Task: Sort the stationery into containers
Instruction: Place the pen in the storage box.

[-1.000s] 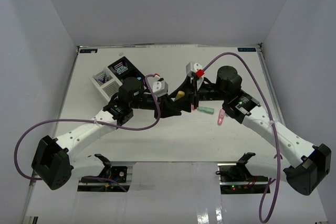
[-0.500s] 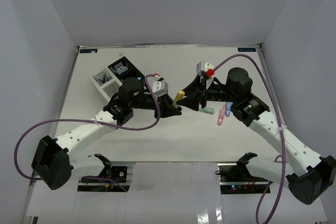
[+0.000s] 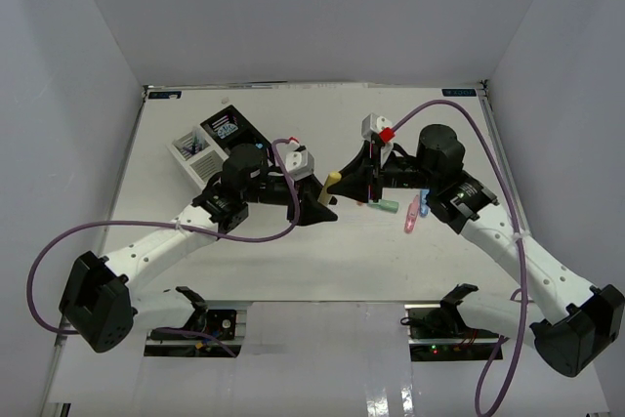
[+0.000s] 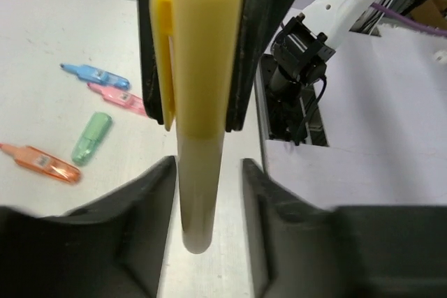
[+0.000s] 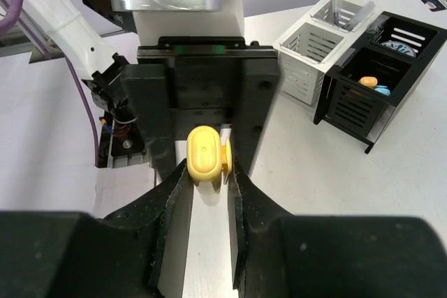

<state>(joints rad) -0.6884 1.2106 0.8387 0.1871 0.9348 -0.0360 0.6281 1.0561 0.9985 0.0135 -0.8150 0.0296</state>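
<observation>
A yellow highlighter (image 3: 330, 183) is held off the table between my two grippers at the centre. My right gripper (image 5: 207, 165) is shut on its cap end (image 5: 204, 155); the clip presses one finger. My left gripper (image 4: 207, 167) is open around the other end (image 4: 199, 193), with a gap on each side. Green (image 3: 388, 206), pink (image 3: 411, 217) and blue (image 3: 424, 204) highlighters lie on the table right of centre. The left wrist view also shows an orange one (image 4: 42, 162). The containers stand at the back left: black compartments (image 3: 227, 126) and white ones (image 3: 193, 151).
In the right wrist view a black compartment (image 5: 353, 106) holds an orange (image 5: 367, 81) and a blue (image 5: 381, 90) highlighter. The other black one holds the round tub (image 5: 404, 47). A white compartment (image 5: 342, 12) holds thin pens. Purple cables loop over both arms.
My right wrist has swung to the right and its gripper has drawn back a little. The yellow highlighter has shifted slightly left and toward me, still between both grippers.
</observation>
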